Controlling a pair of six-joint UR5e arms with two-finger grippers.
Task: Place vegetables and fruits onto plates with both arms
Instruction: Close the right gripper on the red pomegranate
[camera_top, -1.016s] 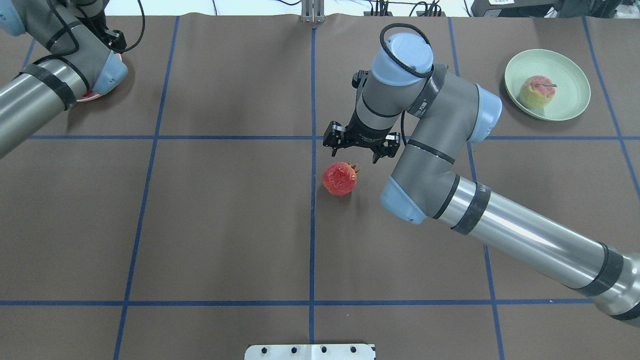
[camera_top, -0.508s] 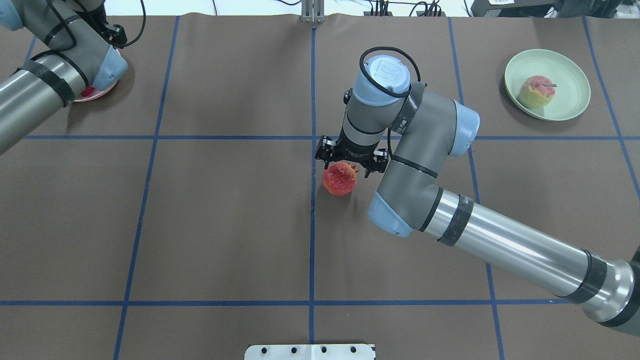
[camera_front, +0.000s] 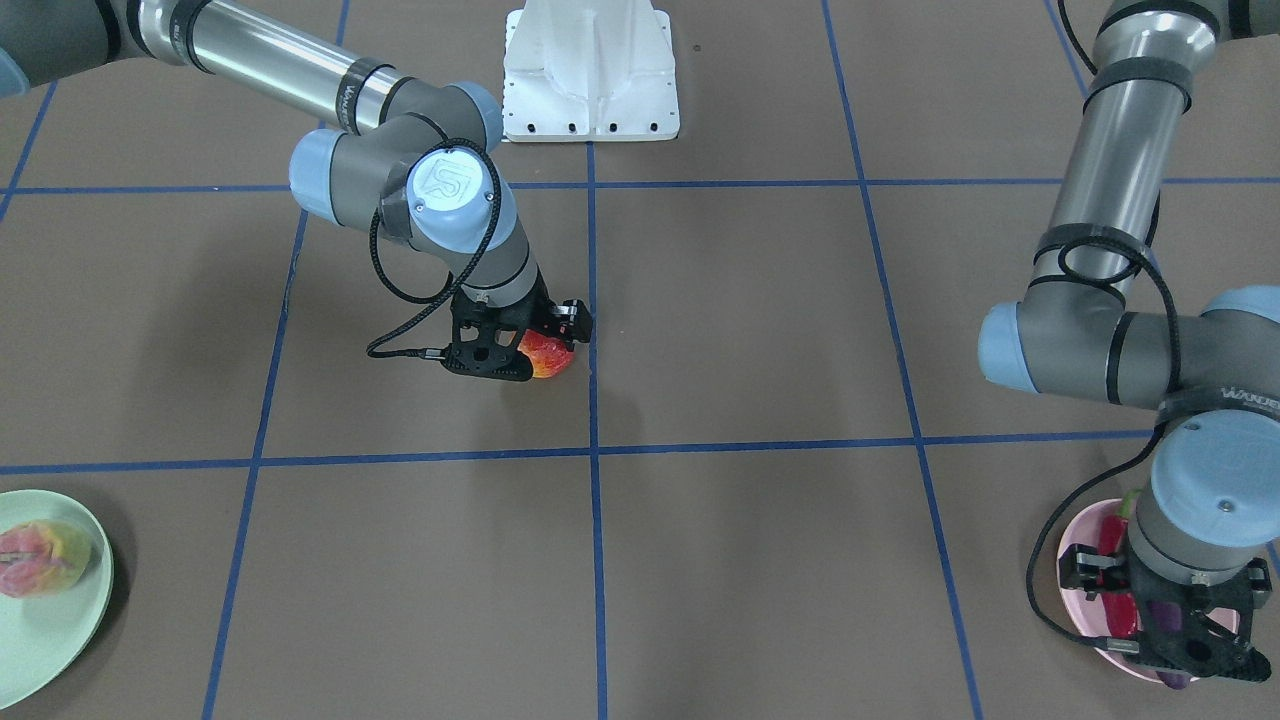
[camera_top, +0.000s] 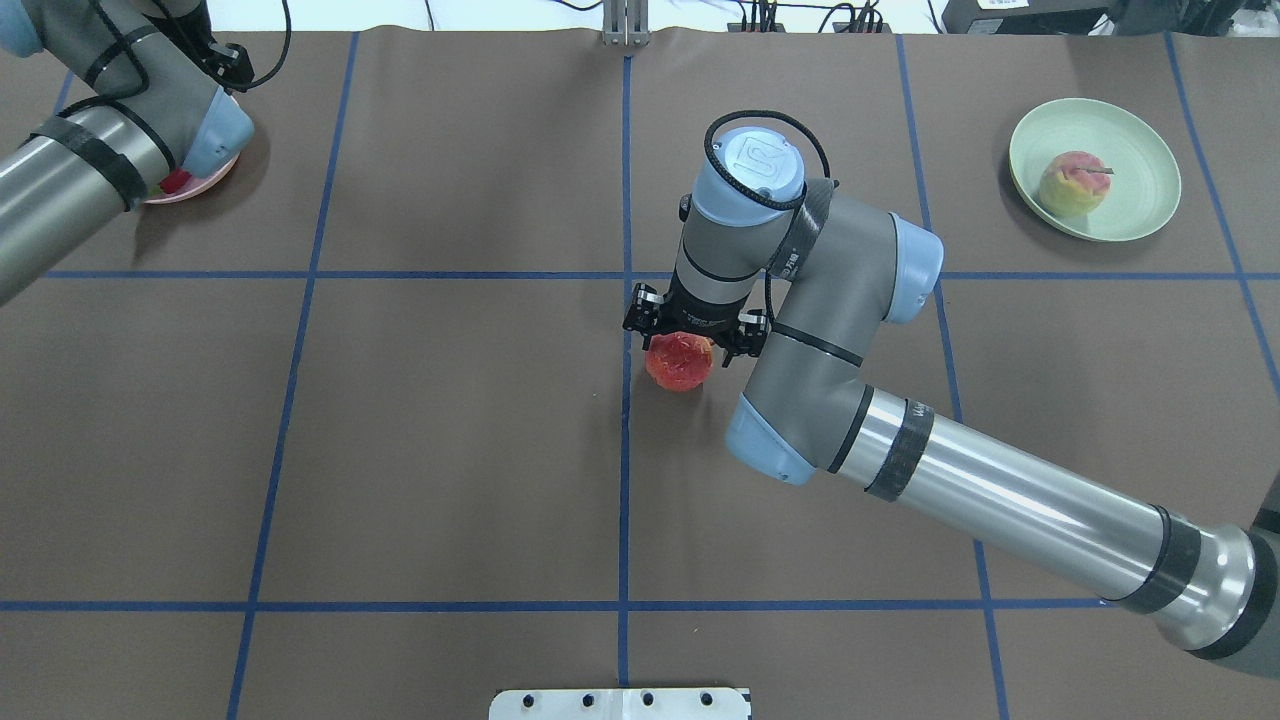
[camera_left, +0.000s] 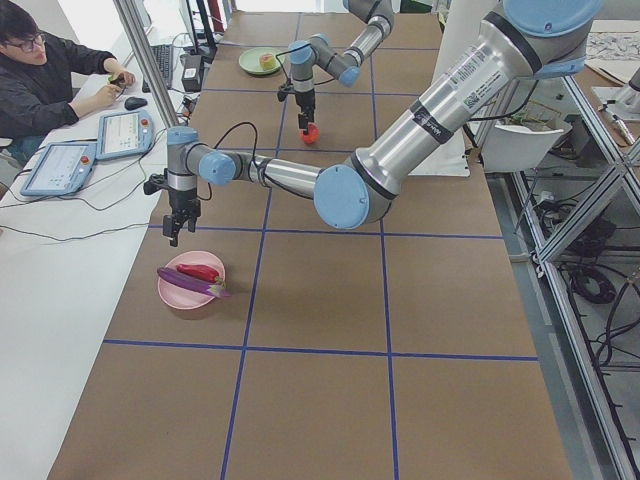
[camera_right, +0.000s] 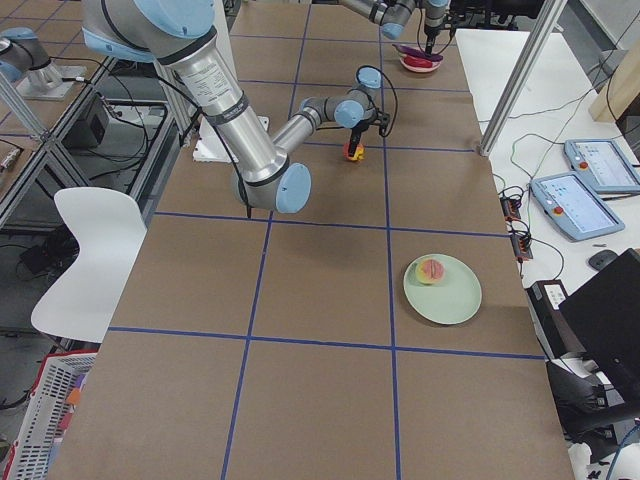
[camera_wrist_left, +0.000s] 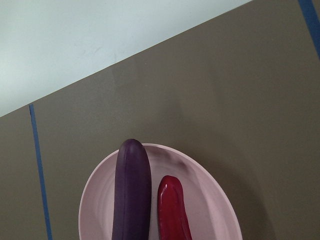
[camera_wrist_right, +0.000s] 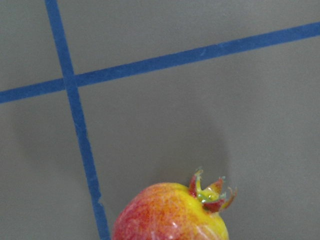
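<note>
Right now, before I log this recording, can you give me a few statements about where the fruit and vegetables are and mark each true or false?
1. The peach lies on the green plate. True.
2. The pomegranate is on that plate too. False: it sits on the table, under the right gripper.
3. The eggplant and the chili lie side by side on the pink plate. True.
4. The left gripper holds the eggplant. False: the eggplant lies free on the pink plate.

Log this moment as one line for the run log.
right gripper: open, astride pomegranate on table | left gripper: over pink plate, jaws unclear | pink plate: eggplant, chili | green plate: peach | remaining: pomegranate
</note>
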